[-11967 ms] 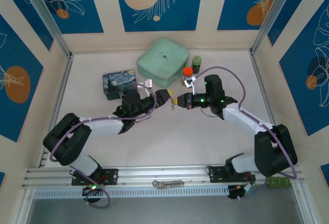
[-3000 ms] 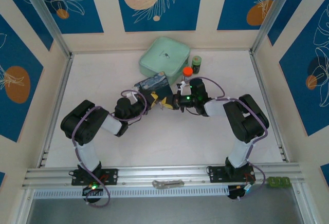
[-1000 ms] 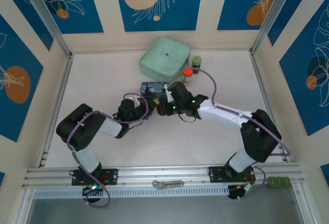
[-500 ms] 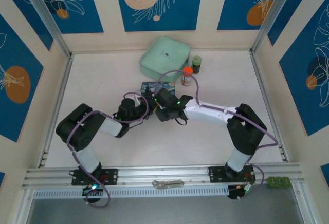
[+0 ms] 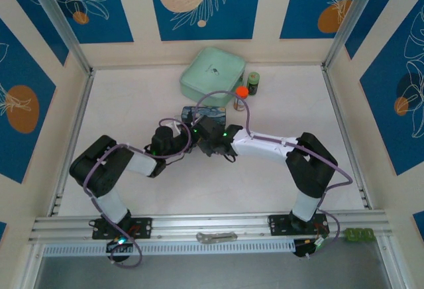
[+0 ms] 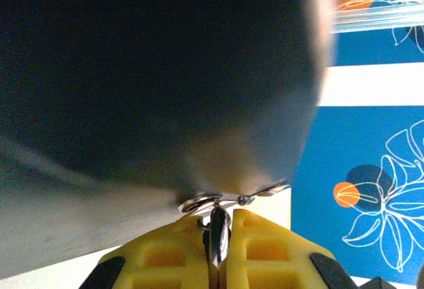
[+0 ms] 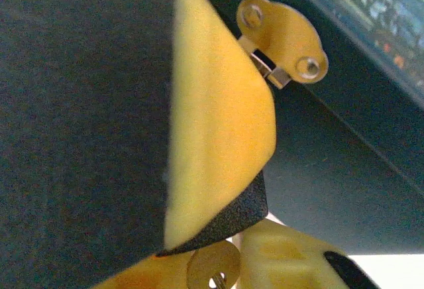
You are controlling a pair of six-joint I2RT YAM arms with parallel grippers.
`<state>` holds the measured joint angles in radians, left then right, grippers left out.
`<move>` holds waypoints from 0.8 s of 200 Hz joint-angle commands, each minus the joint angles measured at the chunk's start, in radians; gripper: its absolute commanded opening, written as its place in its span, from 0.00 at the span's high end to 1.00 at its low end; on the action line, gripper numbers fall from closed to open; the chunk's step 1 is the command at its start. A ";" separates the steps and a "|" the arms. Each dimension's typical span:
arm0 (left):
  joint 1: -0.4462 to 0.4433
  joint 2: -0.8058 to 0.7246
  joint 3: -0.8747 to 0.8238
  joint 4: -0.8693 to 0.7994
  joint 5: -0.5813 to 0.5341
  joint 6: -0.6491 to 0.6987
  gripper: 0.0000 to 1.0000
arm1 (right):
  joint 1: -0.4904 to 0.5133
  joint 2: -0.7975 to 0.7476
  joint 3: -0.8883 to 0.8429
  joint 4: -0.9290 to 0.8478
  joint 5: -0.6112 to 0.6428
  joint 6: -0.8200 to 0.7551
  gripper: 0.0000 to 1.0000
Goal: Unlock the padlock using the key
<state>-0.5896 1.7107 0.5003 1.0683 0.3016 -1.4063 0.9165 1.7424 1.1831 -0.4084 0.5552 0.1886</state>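
Observation:
Both grippers meet mid-table just in front of the blue tin (image 5: 202,112). My left gripper (image 6: 217,217) is shut on a thin dark, silvery piece seen edge-on, which I take for the padlock (image 6: 219,234). A small metal ring (image 6: 199,203) lies just above the fingertips. The dark bulk over it is the tin. My right gripper (image 7: 228,262) has a round brassy disc with a hole between its yellow fingers, apparently the key (image 7: 212,269). The left gripper's finger (image 7: 218,123) crosses right in front of it.
The tin's brass hasp (image 7: 283,39) is close above the right fingers. A mint green case (image 5: 212,73), an orange-capped bottle (image 5: 242,93) and a dark green jar (image 5: 253,80) stand at the back. A flat silver metal piece (image 5: 215,237) lies on the front rail.
The right arm has slid left until its gripper is against the left gripper, and its jaws have widened. The left arm has hardly moved and its gripper has closed.

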 commanded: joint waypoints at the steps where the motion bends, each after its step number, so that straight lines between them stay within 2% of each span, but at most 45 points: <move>1: -0.011 -0.046 0.002 0.048 0.029 0.001 1.00 | 0.003 0.012 0.021 0.051 0.035 0.000 0.93; 10: -0.012 -0.045 -0.001 0.053 0.028 0.001 1.00 | 0.002 0.016 0.022 0.052 0.026 0.002 1.00; 28: -0.011 -0.037 -0.003 0.064 0.031 -0.002 1.00 | -0.005 0.011 0.019 0.055 -0.020 0.017 1.00; 44: -0.013 -0.026 -0.005 0.079 0.040 0.001 1.00 | -0.035 -0.011 0.005 0.071 -0.139 0.047 1.00; 64: -0.013 -0.008 -0.020 0.109 0.062 0.012 1.00 | -0.131 -0.050 -0.029 0.119 -0.417 0.107 1.00; 91: -0.013 0.015 -0.050 0.180 0.109 0.031 1.00 | -0.306 -0.044 -0.069 0.235 -0.902 0.202 1.00; 109: -0.013 0.021 -0.048 0.201 0.163 0.060 1.00 | -0.377 -0.001 -0.070 0.291 -1.116 0.257 1.00; 130: -0.013 0.027 -0.046 0.212 0.206 0.084 1.00 | -0.399 0.039 -0.063 0.310 -1.212 0.268 1.00; 160: -0.013 0.048 -0.064 0.274 0.250 0.089 1.00 | -0.424 0.060 -0.078 0.345 -1.278 0.292 1.00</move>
<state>-0.5800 1.7386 0.4660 1.2133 0.3550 -1.3506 0.5385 1.7897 1.1004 -0.2440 -0.5751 0.3946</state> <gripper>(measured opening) 0.078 0.076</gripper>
